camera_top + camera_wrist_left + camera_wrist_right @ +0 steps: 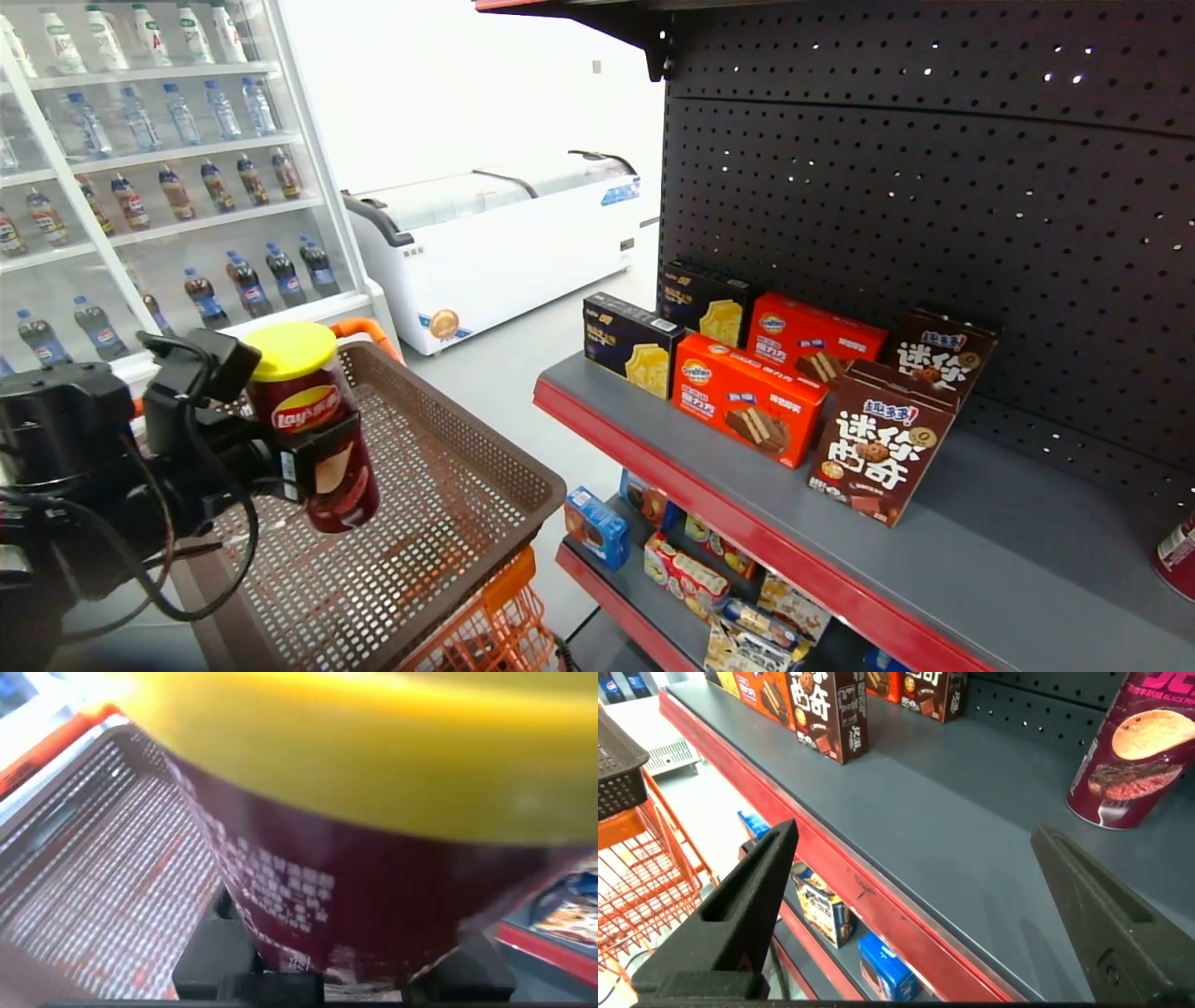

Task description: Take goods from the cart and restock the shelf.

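Within left end effector, chips can

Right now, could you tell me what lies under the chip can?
The mesh floor of the brown basket shows below the chip can. The left gripper, shut on the can, holds it around the middle.
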You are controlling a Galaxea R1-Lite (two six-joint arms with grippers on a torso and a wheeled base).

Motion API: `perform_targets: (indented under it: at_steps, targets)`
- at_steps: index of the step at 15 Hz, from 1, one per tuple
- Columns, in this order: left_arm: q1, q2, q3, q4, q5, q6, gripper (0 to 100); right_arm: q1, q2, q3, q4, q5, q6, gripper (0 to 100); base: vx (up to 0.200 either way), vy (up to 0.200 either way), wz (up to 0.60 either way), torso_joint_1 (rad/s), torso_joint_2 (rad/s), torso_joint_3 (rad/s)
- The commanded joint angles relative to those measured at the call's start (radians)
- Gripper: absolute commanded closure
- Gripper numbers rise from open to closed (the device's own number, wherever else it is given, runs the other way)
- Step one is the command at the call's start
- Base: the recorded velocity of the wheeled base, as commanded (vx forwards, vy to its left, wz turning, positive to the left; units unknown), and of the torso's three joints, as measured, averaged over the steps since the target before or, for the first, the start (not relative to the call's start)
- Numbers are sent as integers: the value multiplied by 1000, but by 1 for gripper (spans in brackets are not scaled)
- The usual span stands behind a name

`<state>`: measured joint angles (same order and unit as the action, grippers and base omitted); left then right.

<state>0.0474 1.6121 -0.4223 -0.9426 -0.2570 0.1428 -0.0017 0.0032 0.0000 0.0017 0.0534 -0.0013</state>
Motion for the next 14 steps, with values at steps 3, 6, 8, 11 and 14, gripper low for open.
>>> perform_targets:
  at_steps: [3,6,8,11,14]
  targets:
    - [0,-681,76,542,70,-65,100,-1,0,0,0,0,0,0,0,0,0,0,0,0]
    - [5,-930,105,697,78,-74,100,0,0,0,0,0,0,0,0,0,0,0,0,0]
    - [2,-1012,112,703,73,-117,100,0,0,0,0,0,0,0,0,0,0,0,0,0]
    - [-8,-1285,243,717,61,-124,100,0,0,0,0,0,0,0,0,0,0,0,0,0]
    - [-6,-1471,228,869,67,-114,100,0,0,0,0,0,0,0,0,0,0,0,0,0]
